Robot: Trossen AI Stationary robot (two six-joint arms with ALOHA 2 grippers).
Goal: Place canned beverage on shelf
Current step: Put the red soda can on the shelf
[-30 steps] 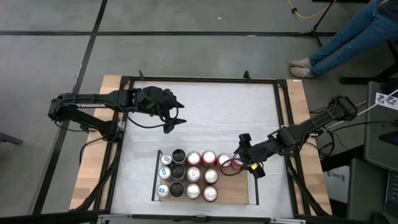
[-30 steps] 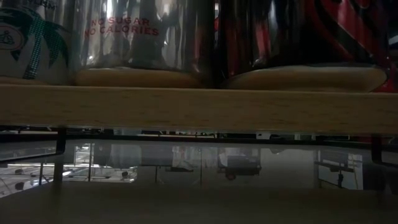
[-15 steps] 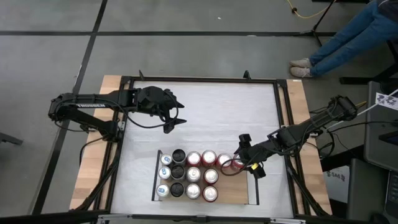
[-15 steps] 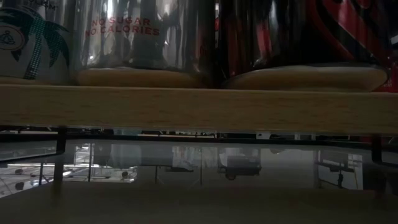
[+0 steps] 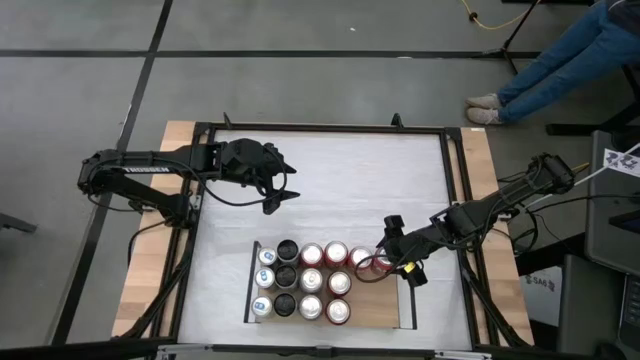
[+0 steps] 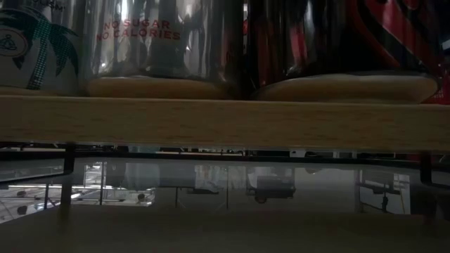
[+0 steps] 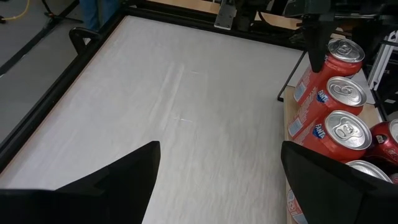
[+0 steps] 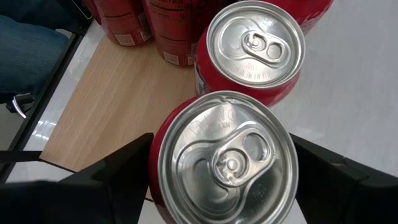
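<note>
Right gripper (image 5: 380, 262) – fingers spread round a red aluminium can (image 8: 227, 163), holding it at the right end of the light-wood shelf's (image 5: 383, 308) far row, beside another red can (image 8: 255, 40) | left gripper (image 5: 272, 196) – spread, empty, waiting over the white tabletop (image 5: 340, 190) | progress: shelf mostly stocked; release and withdrawal left, I judge

A robotics lab: grey concrete floor (image 5: 330, 90), a black-framed test table (image 5: 330, 170), cables, a seated person (image 5: 560, 60).
</note>
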